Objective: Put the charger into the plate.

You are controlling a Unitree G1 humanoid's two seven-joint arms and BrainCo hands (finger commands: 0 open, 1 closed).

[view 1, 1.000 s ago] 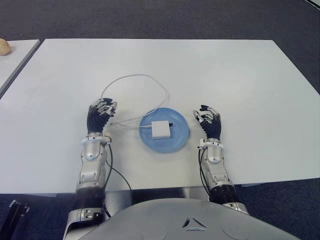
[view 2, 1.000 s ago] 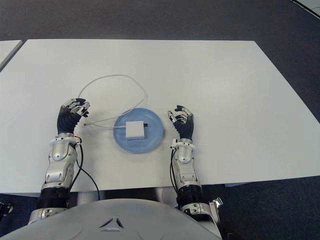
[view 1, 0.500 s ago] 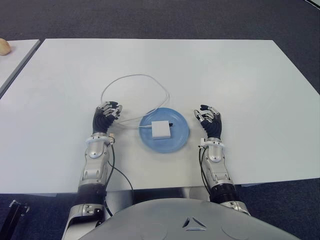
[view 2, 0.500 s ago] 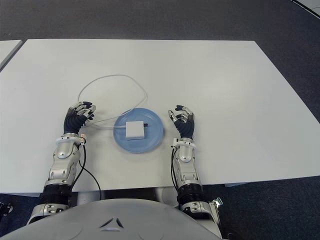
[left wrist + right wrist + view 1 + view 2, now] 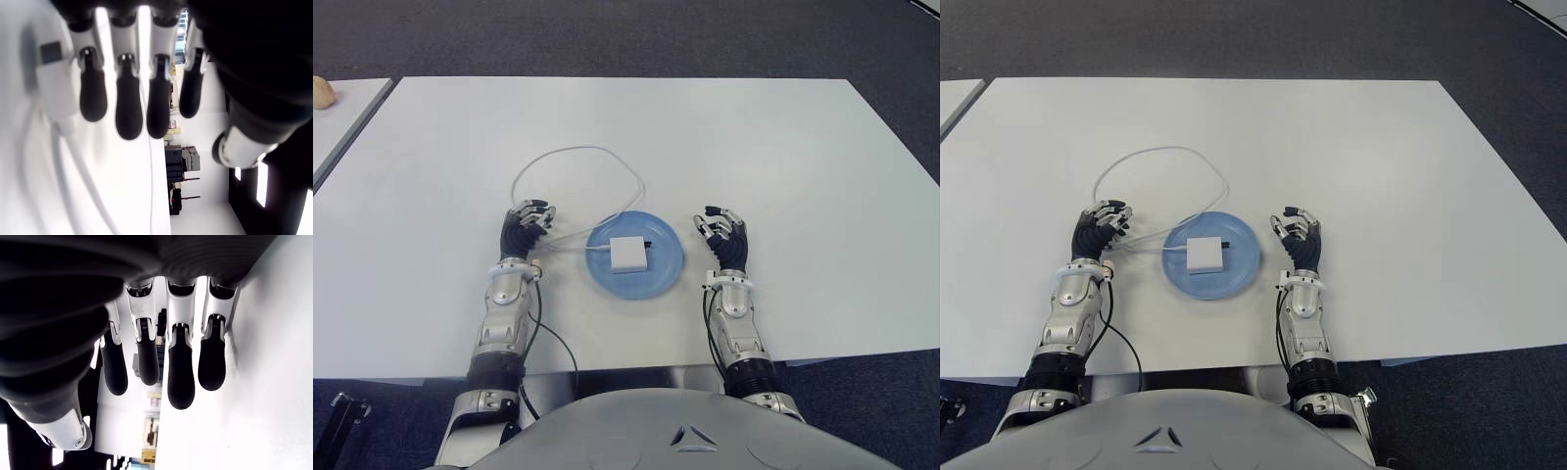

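Sitting in the blue plate (image 5: 668, 266), the charger (image 5: 628, 254) trails its cable (image 5: 576, 152) past the left hand (image 5: 526, 227). Only the left wrist view shows the cable's plug (image 5: 55, 83) beside relaxed, empty fingers (image 5: 128, 105); the right hand (image 5: 725, 241) is equally loose and empty.

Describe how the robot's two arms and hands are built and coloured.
Both arms have silver metal forearm shells with black ribbed sections near the elbows and thin black cables alongside. The left hand and right hand have black palms and silver-jointed fingers with black rubbery tips.

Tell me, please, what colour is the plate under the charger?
Light blue; the plate shows best in the left eye view.
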